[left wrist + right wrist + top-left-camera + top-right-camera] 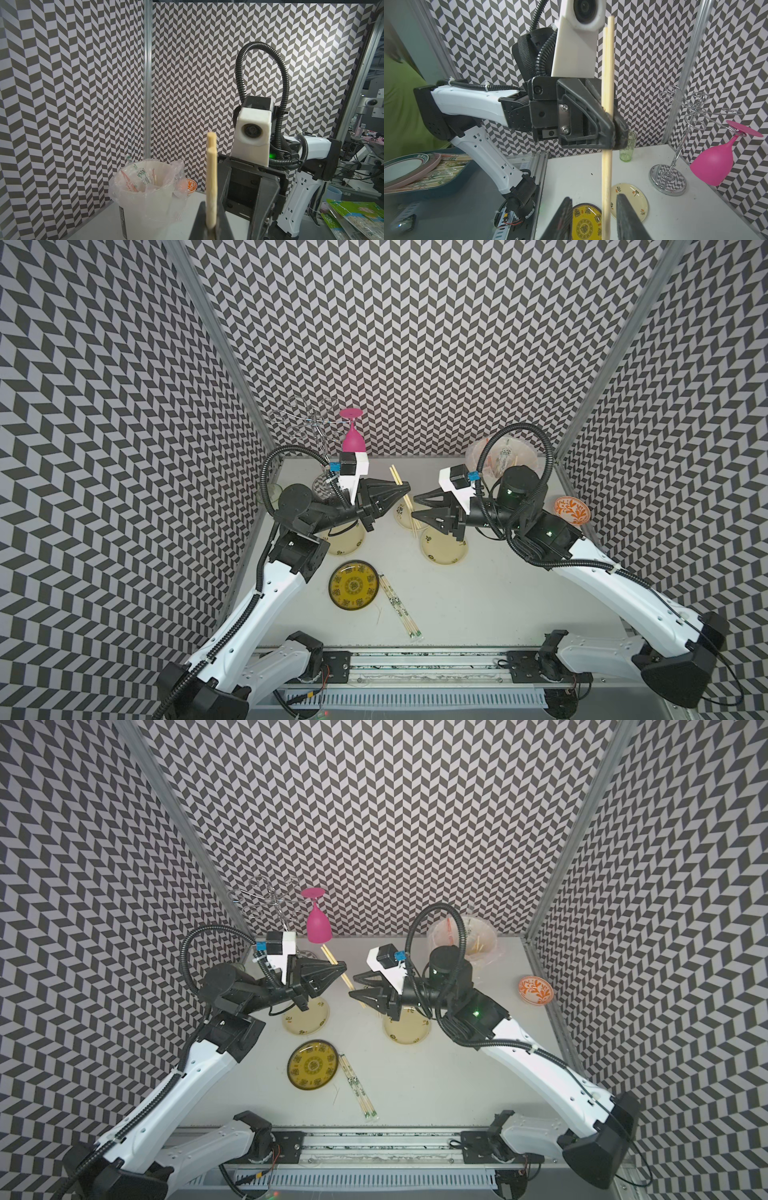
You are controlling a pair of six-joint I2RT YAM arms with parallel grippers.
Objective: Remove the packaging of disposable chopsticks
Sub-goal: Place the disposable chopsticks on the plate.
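Left wrist view: the left gripper (211, 228) was seen clamped on a bare pair of disposable chopsticks (211, 176), whose blunt ends were raised above the shut jaws. In the right wrist view these disposable chopsticks (608, 83) were seen passing between the fingers of the right gripper (593, 198), which were held apart with a gap on either side.

In both top views the two grippers were faced tip to tip over the far half of the table (498, 597), near but not touching. Bare room was left on the near right of the table. It was bounded by patterned walls on three sides and a metal rail along the near edge. A second pair, inside its printed packaging (399, 608), was laid just beside a yellow plate (353, 585), not far from that rail. A lined bin (505, 456) holding printed sleeves (143, 176) was set in the far right corner, and an orange bowl (572, 510) close to the right edge. A wire rack (309, 423) with a pink goblet (353, 439) hung upside down was set in the far left corner.

A cream plate (343, 539) was half covered by the left arm, and another cream plate (405, 516) was crossed by the held sticks. Their lower tips were held well clear of it. A green glass (270, 491) was largely hidden behind the left arm's cable.
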